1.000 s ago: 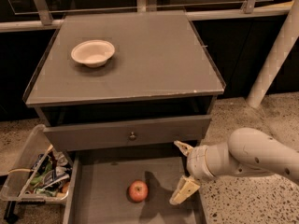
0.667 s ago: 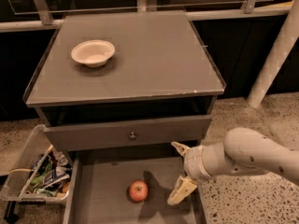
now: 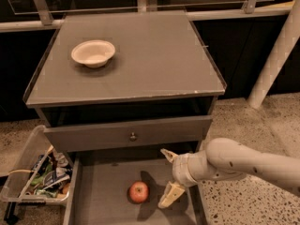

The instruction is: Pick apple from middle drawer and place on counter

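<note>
The apple (image 3: pixel 138 191), small, red with yellowish patches, lies on the flat grey floor of the open middle drawer (image 3: pixel 103 198), near its middle. My gripper (image 3: pixel 168 176) hangs over the drawer just right of the apple, about a finger's length away. Its two pale fingers are spread apart, one pointing up (image 3: pixel 167 154) and one pointing down toward the drawer floor (image 3: pixel 170 195). It holds nothing. The counter (image 3: pixel 154 55) is the flat grey-brown cabinet top above.
A white bowl (image 3: pixel 93 53) sits at the counter's left rear. A grey drawer front with a round knob (image 3: pixel 133 136) stands above the open drawer. A clear bin of packets (image 3: pixel 40 175) is at the left. A white pole (image 3: pixel 276 55) leans at the right.
My gripper and arm have shifted slightly left, closer to the apple. The apple has not moved.
</note>
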Motion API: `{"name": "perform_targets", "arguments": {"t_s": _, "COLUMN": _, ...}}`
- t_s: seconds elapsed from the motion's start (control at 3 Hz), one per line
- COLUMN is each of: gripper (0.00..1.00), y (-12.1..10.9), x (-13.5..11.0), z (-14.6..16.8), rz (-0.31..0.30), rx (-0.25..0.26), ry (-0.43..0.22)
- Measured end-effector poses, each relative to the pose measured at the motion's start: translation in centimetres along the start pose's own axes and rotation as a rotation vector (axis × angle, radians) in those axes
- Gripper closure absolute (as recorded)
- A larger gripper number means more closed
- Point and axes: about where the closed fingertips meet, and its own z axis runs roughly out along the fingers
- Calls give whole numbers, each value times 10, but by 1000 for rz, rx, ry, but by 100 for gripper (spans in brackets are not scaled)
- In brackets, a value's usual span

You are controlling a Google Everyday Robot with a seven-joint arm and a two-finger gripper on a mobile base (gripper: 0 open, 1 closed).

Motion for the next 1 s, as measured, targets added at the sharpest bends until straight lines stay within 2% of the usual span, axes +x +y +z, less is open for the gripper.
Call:
{"name": "perform_targets", "arguments": {"t_s": 0.67, "gripper": 0, "y": -1, "x": 21, "z": 47, "rz": -40, "rx": 9, "ry": -61}}
{"name": "perform_targets", "arguments": {"t_s": 1.0, "gripper": 0, "y": 2, "x": 33, "z": 71, "rz": -26, "rx": -25, "ry": -104}}
